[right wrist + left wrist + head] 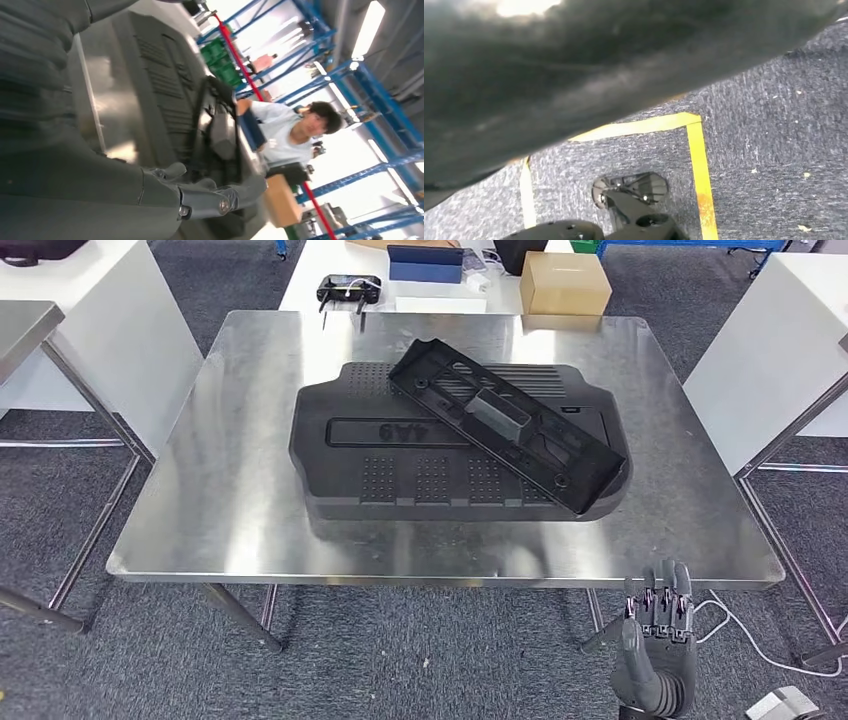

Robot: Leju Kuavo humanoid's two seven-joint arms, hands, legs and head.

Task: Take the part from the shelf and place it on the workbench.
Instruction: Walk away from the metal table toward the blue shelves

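Black part [505, 420] atop "4A9"-embossed panel [400, 455]; right hand [657, 650] released, left hand's state unclear.

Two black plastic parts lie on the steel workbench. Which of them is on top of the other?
The narrow open-frame part is on top. It lies diagonally across the wide flat part, which rests directly on the workbench and bears raised lettering.

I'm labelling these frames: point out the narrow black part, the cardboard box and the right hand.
Narrow part [505, 420], head view: its raised middle block.
Cardboard box [563, 281], head view: its top face.
Right hand [657, 640], head view: middle of the hand.
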